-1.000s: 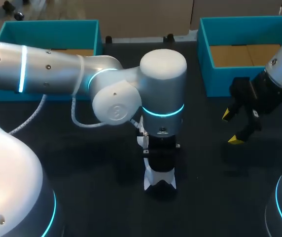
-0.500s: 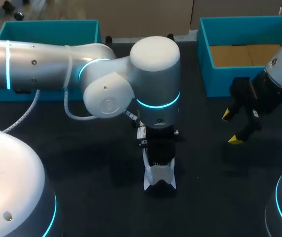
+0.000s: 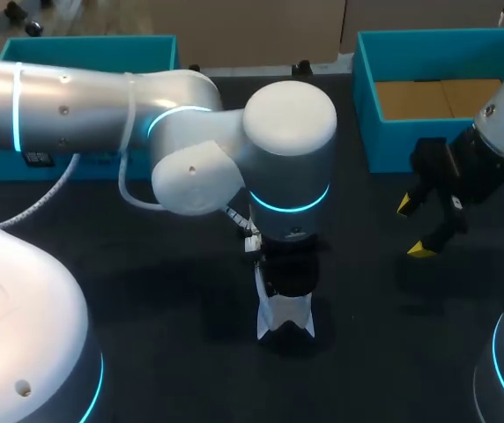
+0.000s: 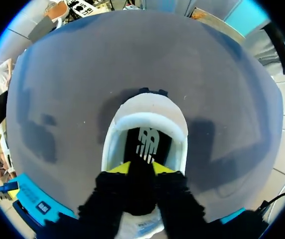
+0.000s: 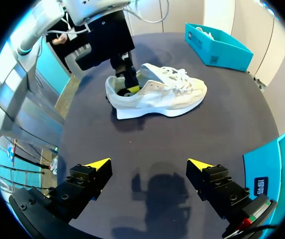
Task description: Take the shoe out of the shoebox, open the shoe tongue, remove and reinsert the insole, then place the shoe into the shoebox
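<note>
White-and-cream lace-up sneaker (image 5: 157,92) stands upright on its sole on the dark desk (image 3: 366,352), mid-desk, outside both boxes. In the head view only its heel (image 3: 285,319) shows, under the left arm's wrist.

Black insole (image 4: 146,143) sits in the heel opening and carries a white logo mark. A white tag (image 4: 145,225) with bluish print lies under the fingers, too small to read.

Left gripper (image 4: 141,169) points straight down into the shoe's opening. The yellow tips sit either side of the insole's heel end and press it from both sides, so it is pinching the insole. The right wrist view shows the same fingers dipped into the heel behind the laces.

Right gripper (image 5: 148,163) hangs over bare desk, well apart from the shoe on its right, near the right box. Fingers spread wide, nothing between them (image 3: 413,227).

Two open teal cardboard shoeboxes at the back of the desk:
- Left shoebox (image 3: 85,46) has a dark label on its front wall, and something white shows inside it in the right wrist view (image 5: 217,42).
- Right shoebox (image 3: 364,97) has a bare brown floor and a dark side label with white print (image 5: 262,186), unreadable.
</note>
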